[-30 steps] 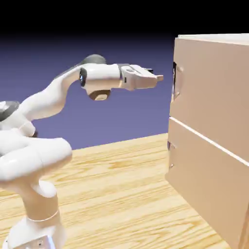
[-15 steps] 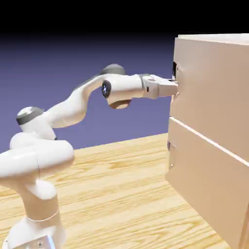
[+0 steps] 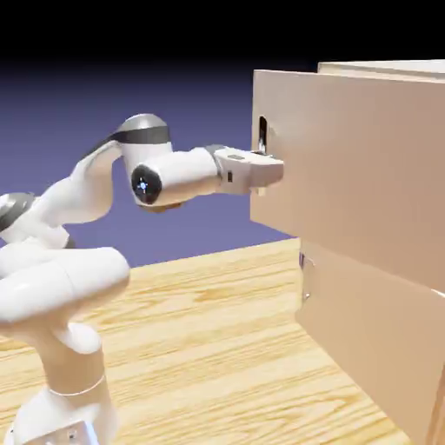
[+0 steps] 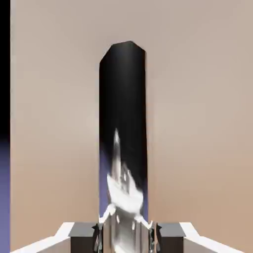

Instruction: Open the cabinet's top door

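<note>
A flat beige-tan door panel [image 4: 197, 99] fills nearly the whole hand view. Down its middle runs a tall, dark, glossy vertical handle [image 4: 123, 108], its lower part catching pale reflections. At the bottom edge, the two small grey finger tips [image 4: 83, 231] of the gripper [image 4: 124, 232] sit tight against either side of the handle. A thin strip of black and blue-violet backdrop [image 4: 4, 148] shows along the left edge.

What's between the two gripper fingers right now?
The top door's dark handle sits between the gripper's fingers, which close on it; the hand view shows this.
</note>
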Controlling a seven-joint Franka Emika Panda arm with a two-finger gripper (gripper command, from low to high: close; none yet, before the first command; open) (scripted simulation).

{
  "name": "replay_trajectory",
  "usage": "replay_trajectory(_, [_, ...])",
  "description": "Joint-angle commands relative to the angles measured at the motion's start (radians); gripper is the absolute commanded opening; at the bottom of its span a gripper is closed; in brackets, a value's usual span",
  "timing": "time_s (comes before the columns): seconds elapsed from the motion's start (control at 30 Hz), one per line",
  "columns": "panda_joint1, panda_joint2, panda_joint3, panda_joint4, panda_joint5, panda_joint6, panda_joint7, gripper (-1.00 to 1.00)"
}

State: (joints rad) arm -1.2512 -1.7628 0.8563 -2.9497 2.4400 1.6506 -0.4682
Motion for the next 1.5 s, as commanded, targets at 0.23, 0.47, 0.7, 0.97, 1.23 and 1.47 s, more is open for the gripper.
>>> replay_trajectory(0.23, [-0.16, 0.027, -0.169, -0.085, -0.099, -0.347, -0.061, -1.0])
replay_trajectory(0.47, [-0.336, 0.188, -0.334, -0.085, -0.282, -0.651, -0.203, -1.0])
replay_trajectory(0.7, [-0.544, 0.426, -0.422, -0.004, -0.521, -0.945, -0.415, -1.0])
replay_trajectory(0.97, [-0.727, 0.716, -0.411, 0.168, -0.84, -1.142, -0.725, -1.0])
replay_trajectory(1.23, [-0.795, 1.006, -0.367, 0.374, -1.138, -1.167, -0.988, -1.0])
replay_trajectory(1.47, [-0.808, 1.26, -0.326, 0.567, -1.337, -1.141, -1.116, -1.0])
